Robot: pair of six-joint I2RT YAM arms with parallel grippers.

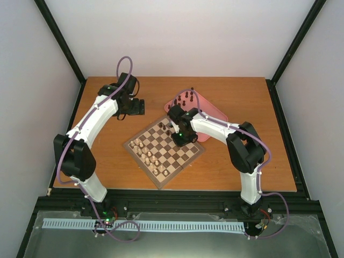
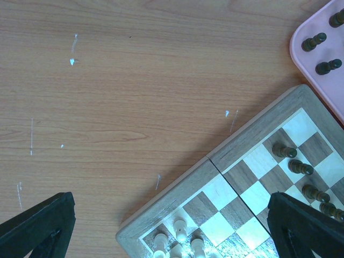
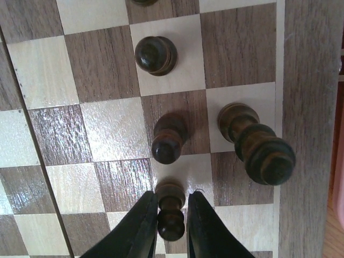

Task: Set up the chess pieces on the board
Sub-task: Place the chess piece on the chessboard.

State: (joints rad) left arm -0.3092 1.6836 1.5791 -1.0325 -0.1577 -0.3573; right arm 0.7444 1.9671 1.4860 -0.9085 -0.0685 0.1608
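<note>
From above, the board lies in the middle of the brown wooden desk, with white walls around. Some dark chess pieces stand on the pink tray beside it.

The left camera shows the left fingers wide apart, holding nothing, over bare desk near a board corner.

The right camera shows the right fingers close together, hugging one dark pawn on a light square near the board's edge. I think it is tiny, light, hard and smooth, so it could slip or tip. Holding the thin neck under its round head looks best. Other pieces stand close, so room is tight.
</note>
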